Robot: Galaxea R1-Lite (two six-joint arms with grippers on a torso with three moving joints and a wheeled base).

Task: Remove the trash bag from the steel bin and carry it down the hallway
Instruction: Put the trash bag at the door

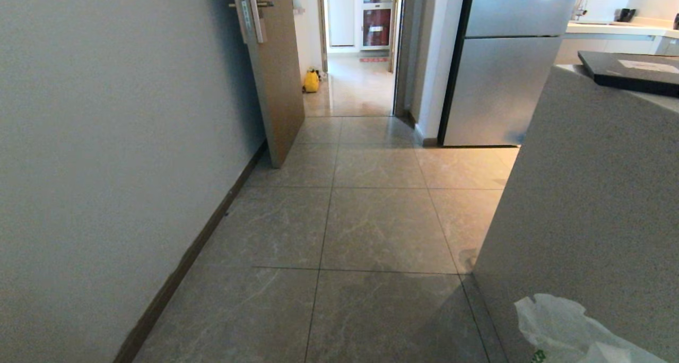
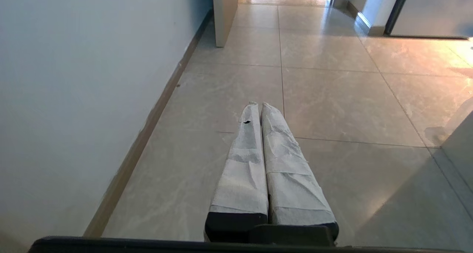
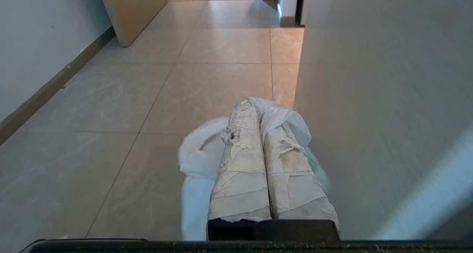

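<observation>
The trash bag (image 1: pixel 562 326), thin white plastic with a bit of green print, shows at the lower right corner of the head view. In the right wrist view my right gripper (image 3: pixel 257 103) is shut on the trash bag (image 3: pixel 199 153), whose plastic drapes over one taped finger and hangs below, above the floor. My left gripper (image 2: pixel 258 105) is shut with nothing in it, pointing along the hallway (image 1: pixel 371 219) floor of glossy grey-beige tiles. The steel bin is out of view.
A plain wall (image 1: pixel 106 140) with dark skirting runs along the left. An open wood door (image 1: pixel 276 76) stands ahead left, a steel fridge (image 1: pixel 504 76) ahead right. A grey counter (image 1: pixel 594 193) stands close on the right. A yellow bag (image 1: pixel 311 81) lies beyond the doorway.
</observation>
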